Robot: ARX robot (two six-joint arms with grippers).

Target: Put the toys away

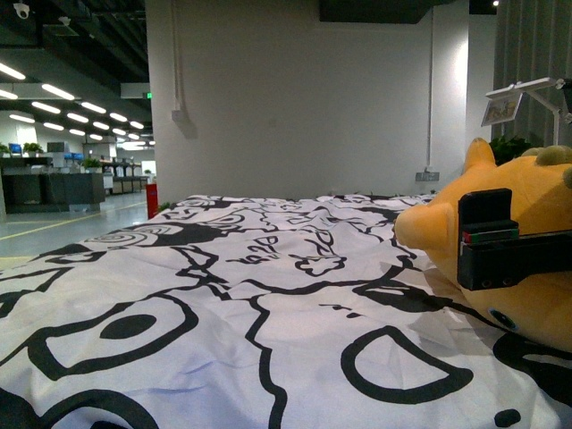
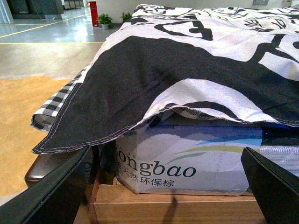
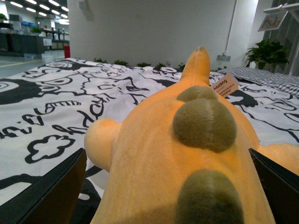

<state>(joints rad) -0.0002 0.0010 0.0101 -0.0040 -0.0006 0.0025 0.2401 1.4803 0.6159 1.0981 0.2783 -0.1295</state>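
1. Plush toy [image 1: 545,201] lies on the bedspread [image 1: 268,295], at its right side
2. Right gripper [image 3: 167,154], jaws wide, straddles the toy; toy's long axis runs straight ahead of it
3. Left gripper [image 2: 166,154], jaws wide, faces the bedspread's overhanging edge, well apart from the toy; right arm is nearer

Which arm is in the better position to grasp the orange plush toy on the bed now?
Right. The plush toy lies between the fingers of the open right hand. The left hand, also open, faces the hanging blanket edge and a box under it; no toy shows there.
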